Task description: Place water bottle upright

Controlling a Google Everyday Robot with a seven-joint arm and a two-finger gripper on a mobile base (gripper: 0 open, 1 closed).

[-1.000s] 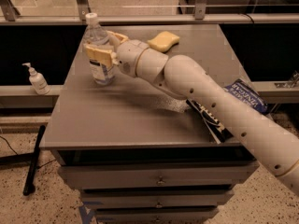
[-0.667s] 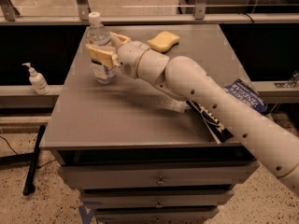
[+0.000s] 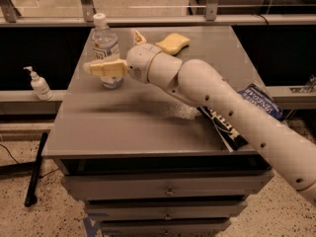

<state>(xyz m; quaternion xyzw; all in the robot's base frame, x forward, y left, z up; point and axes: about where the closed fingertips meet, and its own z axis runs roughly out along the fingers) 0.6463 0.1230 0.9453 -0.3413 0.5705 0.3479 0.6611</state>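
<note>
The water bottle [image 3: 105,43] is already set upright on the table [image 3: 123,127] (cap on top). The gripper [image 3: 111,51] is placed around it with jaws apart, so only withdrawal is judged left.

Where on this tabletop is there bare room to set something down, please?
The front-left tabletop, between the water bottle and the front edge, is bare. Crowded: back, with the hand beside the bottle and a sponge; right, arm and chip bag.
</note>
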